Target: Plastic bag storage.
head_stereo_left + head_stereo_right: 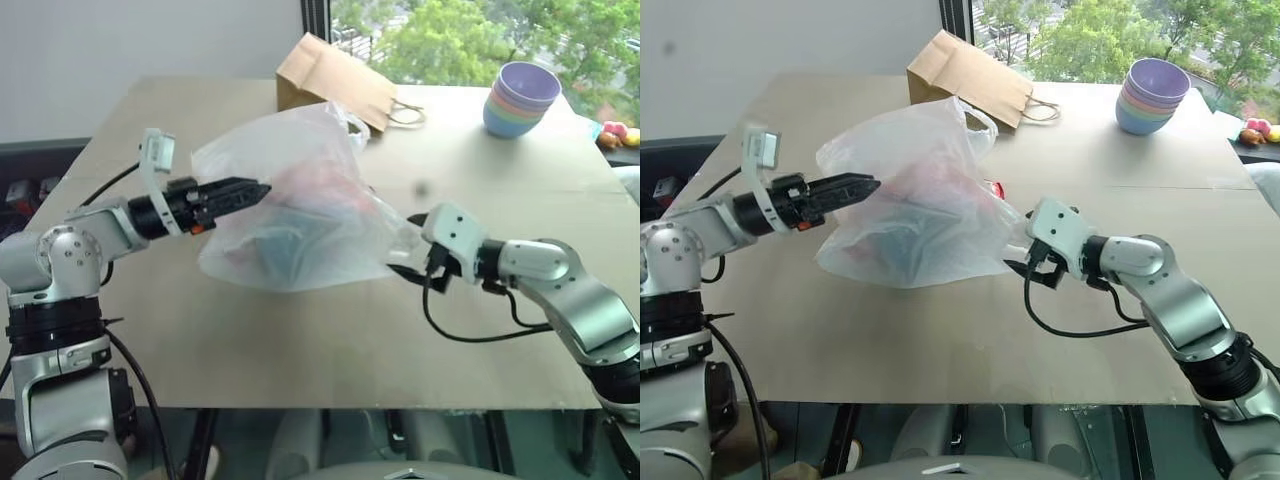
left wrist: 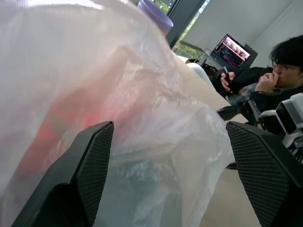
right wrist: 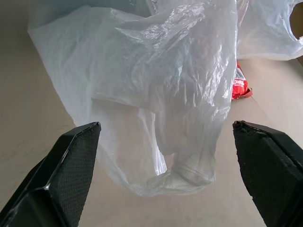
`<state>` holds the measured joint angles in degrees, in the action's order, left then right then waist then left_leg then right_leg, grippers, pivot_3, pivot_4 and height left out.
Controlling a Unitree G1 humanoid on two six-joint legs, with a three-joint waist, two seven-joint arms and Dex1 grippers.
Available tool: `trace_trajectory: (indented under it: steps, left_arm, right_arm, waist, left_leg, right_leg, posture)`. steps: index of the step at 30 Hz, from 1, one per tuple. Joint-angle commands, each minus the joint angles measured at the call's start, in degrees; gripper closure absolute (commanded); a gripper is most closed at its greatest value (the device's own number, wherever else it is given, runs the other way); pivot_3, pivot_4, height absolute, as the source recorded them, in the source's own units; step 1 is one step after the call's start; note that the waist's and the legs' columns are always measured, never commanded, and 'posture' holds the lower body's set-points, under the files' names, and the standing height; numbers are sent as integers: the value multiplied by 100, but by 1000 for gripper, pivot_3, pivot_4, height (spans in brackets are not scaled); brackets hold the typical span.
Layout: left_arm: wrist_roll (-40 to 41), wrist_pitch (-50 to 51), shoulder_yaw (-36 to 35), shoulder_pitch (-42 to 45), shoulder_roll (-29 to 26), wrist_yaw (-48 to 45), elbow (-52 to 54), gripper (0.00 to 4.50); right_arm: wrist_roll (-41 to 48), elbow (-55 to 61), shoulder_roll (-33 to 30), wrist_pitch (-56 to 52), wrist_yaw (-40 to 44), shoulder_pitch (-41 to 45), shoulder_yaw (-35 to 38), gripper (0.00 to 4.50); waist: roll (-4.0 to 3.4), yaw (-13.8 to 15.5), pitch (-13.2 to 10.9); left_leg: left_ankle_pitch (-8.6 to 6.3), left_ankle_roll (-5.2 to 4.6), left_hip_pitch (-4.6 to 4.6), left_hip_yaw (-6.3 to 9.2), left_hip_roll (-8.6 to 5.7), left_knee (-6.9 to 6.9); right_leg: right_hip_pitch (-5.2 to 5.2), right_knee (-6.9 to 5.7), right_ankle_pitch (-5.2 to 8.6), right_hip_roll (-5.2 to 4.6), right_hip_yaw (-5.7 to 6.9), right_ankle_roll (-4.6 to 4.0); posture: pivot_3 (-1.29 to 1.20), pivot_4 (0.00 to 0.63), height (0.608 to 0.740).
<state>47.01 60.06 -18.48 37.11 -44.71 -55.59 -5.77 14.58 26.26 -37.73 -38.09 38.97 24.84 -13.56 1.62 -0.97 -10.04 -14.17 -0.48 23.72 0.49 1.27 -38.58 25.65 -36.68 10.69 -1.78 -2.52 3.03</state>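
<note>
Over the tan tabletop [image 1: 300, 350], the left gripper [image 1: 262, 189] is reaching level into the large translucent whitish plastic bag [image 1: 300, 220], fingers spread; the right gripper [image 1: 1022, 262], spread wide and empty, is angling down beside its edge. The red package's print is unreadable.

Silver-grey rounded metal arm links with black joint rings; a white boxy wrist camera housing [image 1: 455, 232] on each forearm; loose black cables [image 1: 470, 335] looping beneath; tapered black textured gripper fingers [image 3: 71, 163]; small orange mark beside the left gripper [image 1: 235, 193].
</note>
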Motion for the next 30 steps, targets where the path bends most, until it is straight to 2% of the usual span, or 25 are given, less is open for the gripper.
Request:
trace_trajectory:
  steps: [1, 5, 8, 11, 15, 16, 19, 22, 26, 30]
  left_arm:
    - [21, -183, -10, 206, 93, 102, 28, 580]
    - [-129, -432, -1, 325, 166, 284, -40, 580]
    - [-494, -819, 99, 695, 332, 730, -318, 513]
    - [-773, -1066, 145, 1249, 532, 1136, -731, 513]
    - [-1494, -1713, 510, 2267, 740, 1475, -1829, 513]
    - [-1742, -1950, 600, 2650, 816, 1645, -2395, 513]
    - [-2341, -2789, 789, 3665, 1021, 1879, -4103, 513]
    - [-2875, -3739, 956, 4256, 1124, 1935, -5384, 513]
    - [-2997, -4203, 749, 4607, 1146, 1997, -6171, 513]
    - [-2753, -4146, 306, 4733, 989, 1858, -6454, 513]
  right_arm:
    - [-229, -268, 133, 79, -313, 39, 200, 0]
    - [-372, -517, 282, 69, -520, 35, 285, 0]
    - [-613, -671, 348, 107, -604, 63, 93, 768]
    - [-854, -754, 455, 190, -695, 104, -69, 1813]
    - [-1415, -849, 671, 455, -1111, 298, -207, 3797]
    - [-1635, -918, 700, 599, -1315, 453, -168, 4284]
    - [-2126, -1085, 657, 925, -1691, 937, -22, 4403]
    - [-2489, -1225, 500, 1386, -1793, 1488, 14, 4403]
    - [-2792, -1315, 343, 2216, -1845, 2223, 168, 4403]
    - [-2952, -1186, -26, 3260, -1691, 2825, 409, 4403]
  waist:
    - [1, -2, 1]
    - [0, -5, 0]
    - [2, 7, 0]
    - [3, 29, 1]
    - [3, 20, 1]
    - [3, 18, 0]
    - [3, 13, 0]
    - [2, -10, -2]
    - [1, -39, -4]
    - [2, -67, -7]
  left_leg:
    - [0, 0, 0, -2, -1, -1]
    - [0, 0, 1, -2, -1, -1]
    - [0, 0, 1, -1, 0, -1]
    - [0, 0, 2, 0, -3, -4]
    - [0, 0, 4, 3, -6, -6]
    - [0, 0, 4, 1, -6, -6]
    - [0, 0, 5, 0, -8, -9]
    - [0, 0, 4, -2, -9, -4]
    - [0, 0, 8, -4, -9, 14]
    - [-2, -2, 22, -1, -8, 20]
  right_leg:
    - [0, -1, -2, -1, -2, -2]
    - [1, -1, -9, 0, -2, -15]
    - [1, -1, -9, 1, -1, -15]
    - [-2, 0, -10, -1, 0, -15]
    - [-2, -1, -10, -1, 2, -15]
    - [-1, 0, -10, -1, 0, -15]
    - [0, -1, -11, -1, 0, -14]
    - [1, 3, -11, -1, -1, -14]
    - [6, 17, -11, -1, -2, -15]
    - [11, 29, -11, -5, 2, -15]
  posture:
    - [0, 150, 740]
    - [0, 150, 740]
    - [0, 150, 740]
    - [0, 150, 740]
    - [0, 150, 740]
    - [0, 150, 740]
    - [0, 150, 740]
    - [0, 150, 740]
    - [0, 150, 740]
    - [0, 150, 740]
